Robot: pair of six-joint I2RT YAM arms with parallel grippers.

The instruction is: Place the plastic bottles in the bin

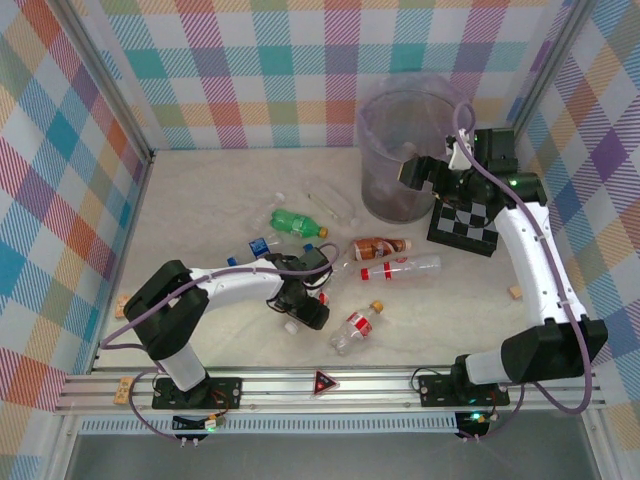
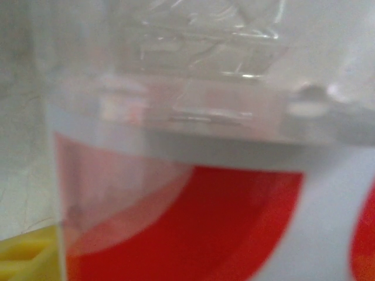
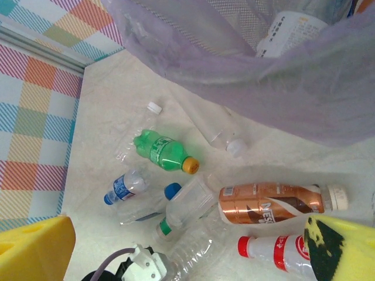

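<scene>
Part-done: one bottle [image 3: 287, 32] is lying in the far-right bin [image 1: 385, 190], several are waiting on the worktop [image 1: 200, 200], the left hand [image 1: 303, 312] is sitting over a red-labelled bottle [image 2: 234, 222], grip indeterminable, and the right hand [image 1: 415, 172] is hanging released beside the bin.

Clear plastic bottles [image 1: 400, 268] lying scattered, lilac bin [image 1: 380, 185] upright just beyond

Overhead camera looks down from behind the arms; left wrist lens crowds a red-labelled bottle [image 2: 234, 234]; right wrist shares the overhead's green bottle [image 3: 161, 152], out beyond the right tool [image 3: 187, 246].
</scene>
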